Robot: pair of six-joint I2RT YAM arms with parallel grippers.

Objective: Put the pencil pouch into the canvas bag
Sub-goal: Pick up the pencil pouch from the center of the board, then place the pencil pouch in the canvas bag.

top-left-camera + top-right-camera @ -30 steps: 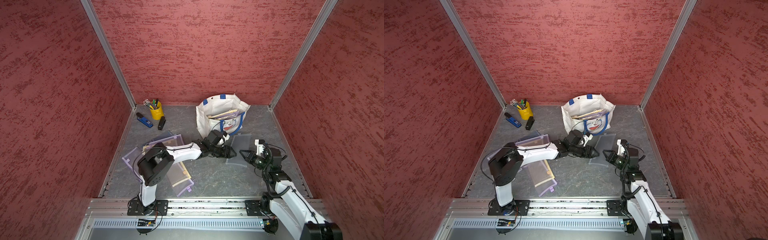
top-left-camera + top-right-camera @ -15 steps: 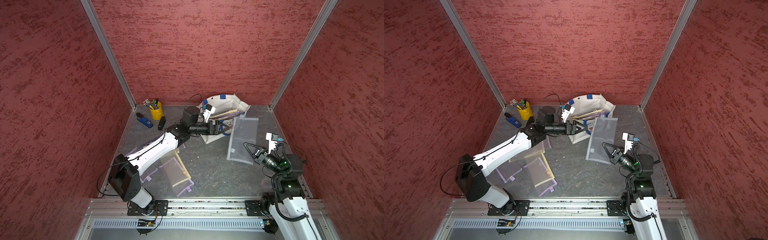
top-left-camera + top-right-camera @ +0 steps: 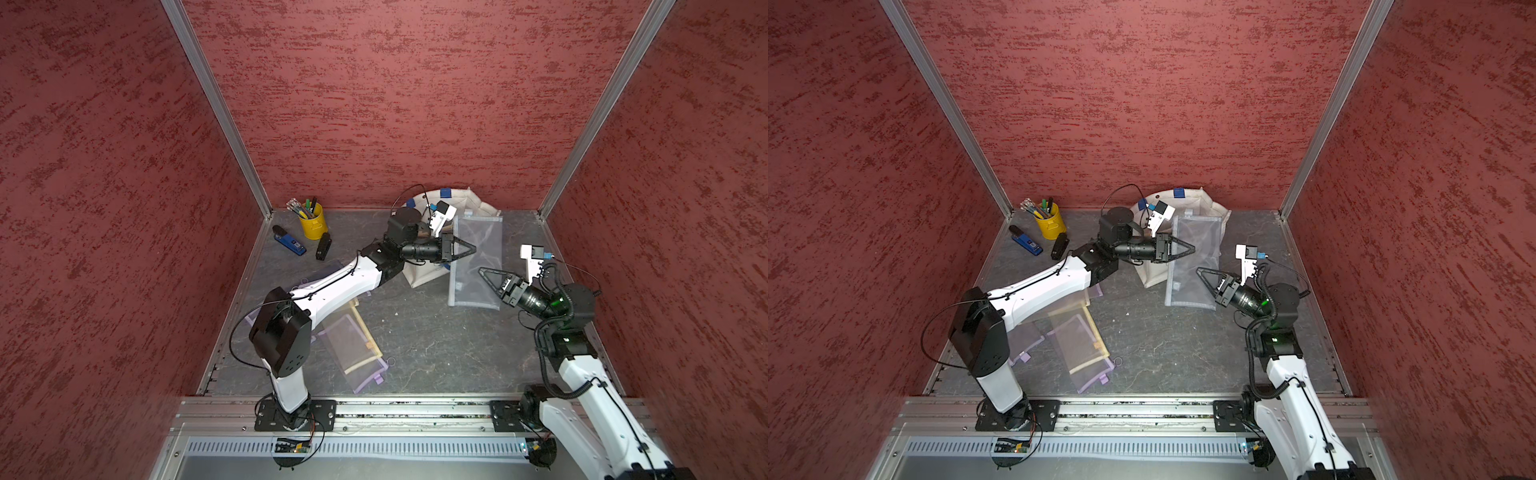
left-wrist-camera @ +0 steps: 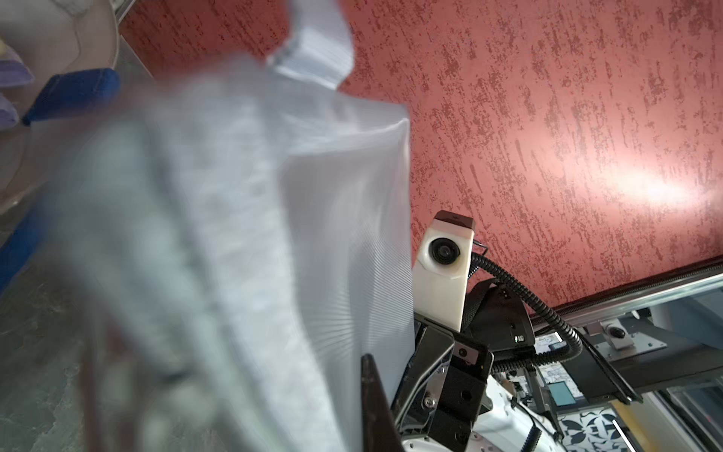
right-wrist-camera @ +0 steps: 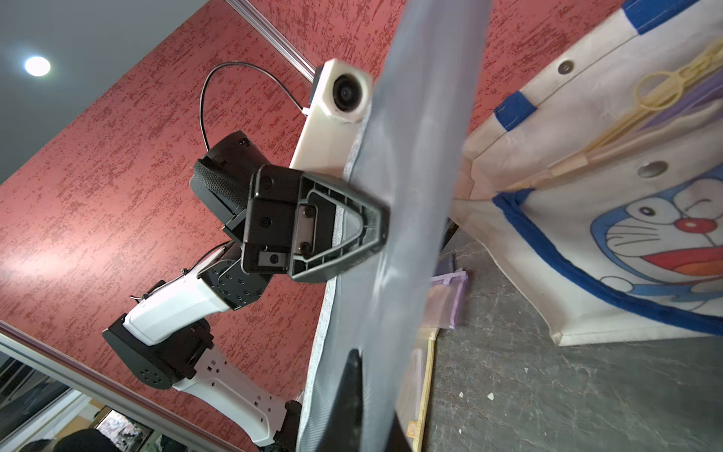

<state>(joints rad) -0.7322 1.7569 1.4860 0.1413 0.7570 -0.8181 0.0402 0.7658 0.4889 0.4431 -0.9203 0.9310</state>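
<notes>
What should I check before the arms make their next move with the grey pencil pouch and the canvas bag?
1. Left gripper grip on the pencil pouch: ok, shut on its edge.
2. Right gripper grip: ok, shut on the pouch.
3. Pouch clear of the table: ok, held well above it.
4. Canvas bag mouth open: ok, seen in the right wrist view.
5. Pouch inside the bag: not ok, it is held in front of the bag.
6. Room in the bag: cannot tell; a purple item already lies inside.
</notes>
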